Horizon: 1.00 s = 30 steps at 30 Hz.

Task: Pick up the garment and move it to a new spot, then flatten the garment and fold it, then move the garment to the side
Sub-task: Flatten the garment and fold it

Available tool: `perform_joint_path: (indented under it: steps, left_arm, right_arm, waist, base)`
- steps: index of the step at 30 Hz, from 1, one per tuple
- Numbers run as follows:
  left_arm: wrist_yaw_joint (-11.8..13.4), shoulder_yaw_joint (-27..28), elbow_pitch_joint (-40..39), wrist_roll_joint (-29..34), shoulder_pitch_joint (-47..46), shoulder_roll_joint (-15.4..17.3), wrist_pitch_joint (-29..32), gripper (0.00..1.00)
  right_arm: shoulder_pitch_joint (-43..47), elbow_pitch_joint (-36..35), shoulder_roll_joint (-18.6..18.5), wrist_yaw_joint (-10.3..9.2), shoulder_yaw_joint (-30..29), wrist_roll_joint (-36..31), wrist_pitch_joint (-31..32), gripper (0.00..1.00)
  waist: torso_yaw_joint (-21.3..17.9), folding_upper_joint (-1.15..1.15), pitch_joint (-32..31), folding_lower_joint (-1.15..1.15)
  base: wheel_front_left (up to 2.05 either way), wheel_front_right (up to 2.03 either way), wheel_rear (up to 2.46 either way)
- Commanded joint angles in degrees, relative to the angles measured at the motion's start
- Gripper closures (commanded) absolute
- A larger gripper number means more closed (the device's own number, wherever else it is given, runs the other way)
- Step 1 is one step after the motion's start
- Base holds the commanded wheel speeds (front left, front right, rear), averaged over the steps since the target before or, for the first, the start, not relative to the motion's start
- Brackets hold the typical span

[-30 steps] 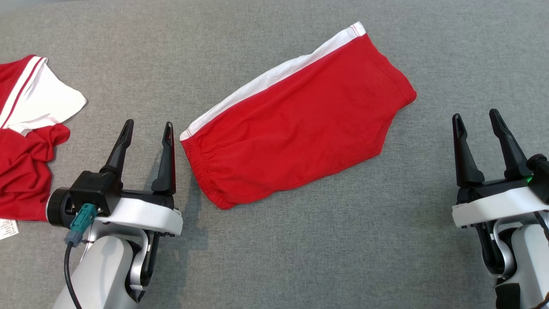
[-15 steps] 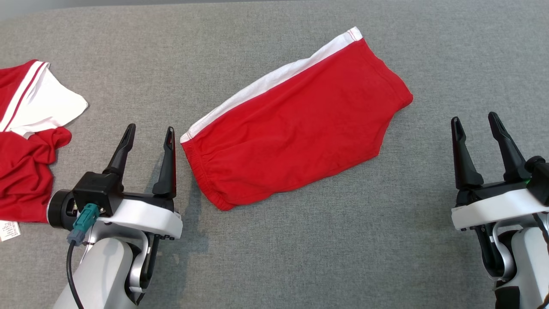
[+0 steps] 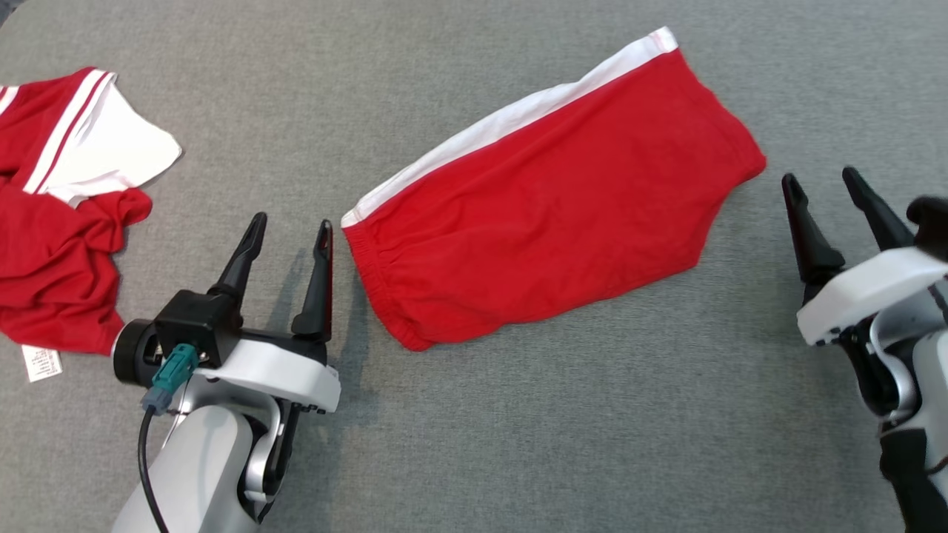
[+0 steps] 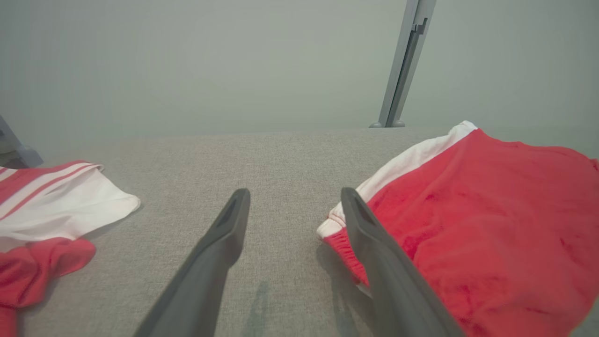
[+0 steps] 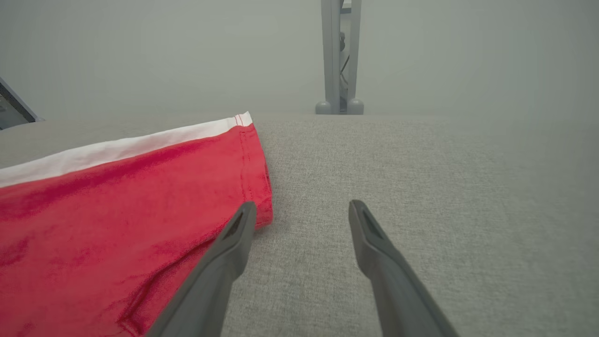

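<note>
The garment [image 3: 548, 207] is a pair of red shorts with a white side stripe, lying flat and slanted in the middle of the grey cloth surface. My left gripper [image 3: 292, 220] stands open just left of its elastic waistband end, its inner finger close to the hem and nothing between the fingers. In the left wrist view the garment [image 4: 468, 224] lies to the right of the left gripper [image 4: 295, 193]. My right gripper [image 3: 820, 176] is open just right of the garment's leg end. In the right wrist view the garment [image 5: 117, 210] reaches the left finger of the right gripper [image 5: 302, 204].
A second red and white garment [image 3: 67, 207] lies crumpled at the far left, with a white label [image 3: 41, 363] beside it; it shows again [image 4: 47, 220] in the left wrist view. Grey metal posts [image 4: 402, 65] [image 5: 339, 56] rise beyond the far edge of the surface.
The whole head picture has shifted, so the camera moved. The right gripper now stands closer to the garment's right end and tilts more. Both grippers stay open.
</note>
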Motion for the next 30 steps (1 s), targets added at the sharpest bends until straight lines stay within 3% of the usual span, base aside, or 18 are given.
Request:
perform_joint_path:
  steps: [1, 7, 16, 17, 18, 19, 24, 30]
  left_arm:
    - [-0.38, -0.31, 0.17, -0.18, -1.65, -0.25, 0.01, 0.0]
    - [-1.26, -1.61, 1.37, 0.31, -3.79, -1.89, -0.76, 0.0]
    - [-1.7, -1.81, 3.0, 0.38, -4.71, -2.99, -1.64, 0.0]
    - [-1.72, -1.71, 3.15, 0.36, -4.72, -2.99, -1.72, 0.0]
    - [-1.7, -1.61, 3.26, 0.38, -4.76, -3.0, -1.84, 0.0]
    - [-1.68, -1.54, 3.36, 0.41, -4.78, -3.02, -1.92, 0.0]
    - [-1.6, -1.31, 3.65, 0.6, -4.66, -2.79, -2.08, 0.0]
    - [-1.37, -1.09, 3.4, 0.66, -3.64, -2.04, -2.12, 0.0]
  right_arm:
    - [-2.57, 1.15, -1.48, -0.02, 1.0, 1.11, 1.72, 0.0]
    - [-9.53, 6.14, -4.87, -0.02, 6.62, 3.78, 4.57, 0.0]
    - [-11.66, 12.77, -5.59, -0.01, 11.81, 7.45, 7.23, 0.0]
    - [-11.48, 13.08, -5.6, -0.01, 12.33, 8.11, 7.57, 0.05]
    - [-11.25, 13.22, -5.52, -0.01, 12.74, 8.79, 7.72, 0.76]
    - [-10.88, 13.34, -5.45, -0.01, 12.95, 9.39, 8.07, 1.0]
    - [-8.78, 11.94, -5.42, -0.03, 11.75, 10.93, 5.81, 1.0]
    - [-2.12, 7.06, -2.76, -0.04, 6.92, 12.08, 0.74, 1.0]
  waist:
    - [1.72, 0.0, 1.58, 0.0]
    - [4.68, 0.0, 4.26, 0.0]
    - [5.88, 0.0, 5.01, 0.0]
    - [5.84, 0.0, 4.98, 0.0]
    - [5.77, 0.0, 4.94, 0.0]
    - [5.67, 0.0, 4.89, 0.0]
    - [4.57, 0.0, 4.23, 0.0]
    - [2.27, 0.0, 2.68, 0.0]
  base:
    - [0.0, 0.0, 0.0]
    - [0.0, 0.0, 0.0]
    - [0.0, 0.0, 0.0]
    - [0.0, 0.0, 0.0]
    - [0.0, 0.0, 0.0]
    - [0.0, 0.0, 0.0]
    - [0.0, 0.0, 0.0]
    - [0.0, 0.0, 0.0]
